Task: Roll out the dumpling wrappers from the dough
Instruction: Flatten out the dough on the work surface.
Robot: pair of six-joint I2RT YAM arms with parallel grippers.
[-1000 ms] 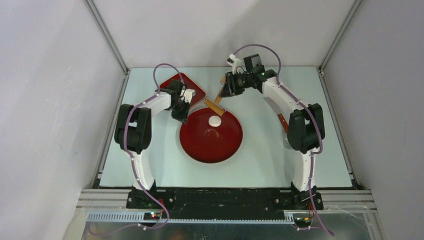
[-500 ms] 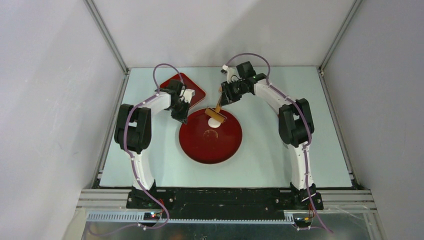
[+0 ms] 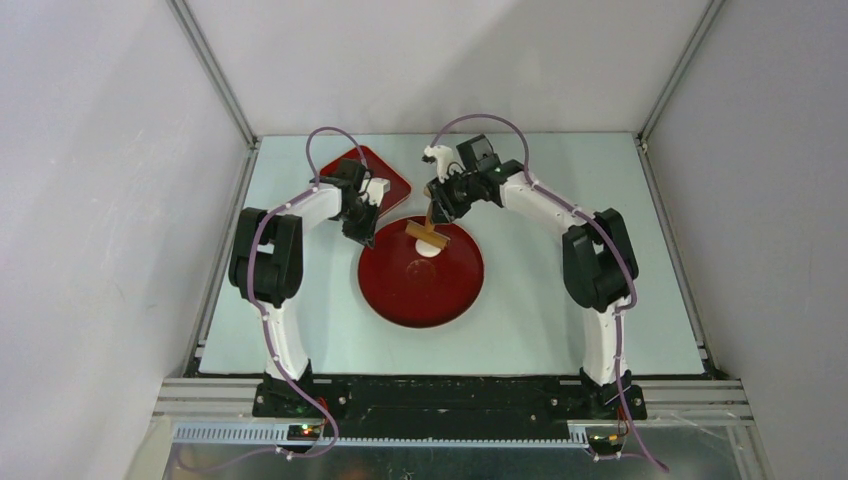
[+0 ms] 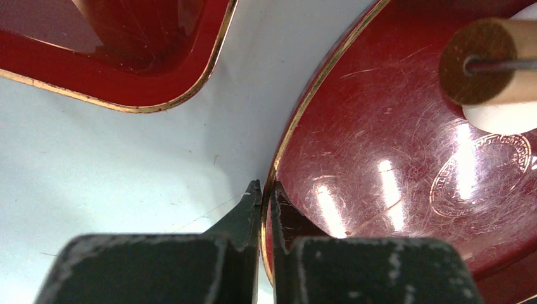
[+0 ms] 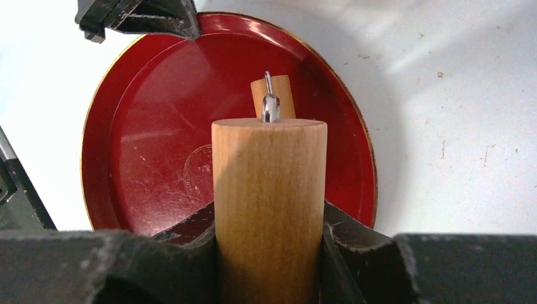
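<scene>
Left pincer (image 4: 263,190): closed together on the left rim of the round plate (image 4: 380,126), steadying it.
Right pincer (image 5: 269,244): clamped on the roller handle (image 5: 269,183).
Dumpling wrapper (image 4: 500,117): white dough on the plate's far part, mostly covered by the roller head (image 4: 481,60).
Risk, plate slip: the rim grip is thin, and a sideways roller push could pull it free.
Risk, sticking: dough may lift with the roller head or spread unevenly if pressed off-centre.

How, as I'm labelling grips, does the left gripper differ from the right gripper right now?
The left gripper pinches the thin rim of the round red plate; the right gripper clamps the thick wooden roller handle. The left's jaws nearly touch; the right's stand apart around the wood. Both are shut on something.
</scene>
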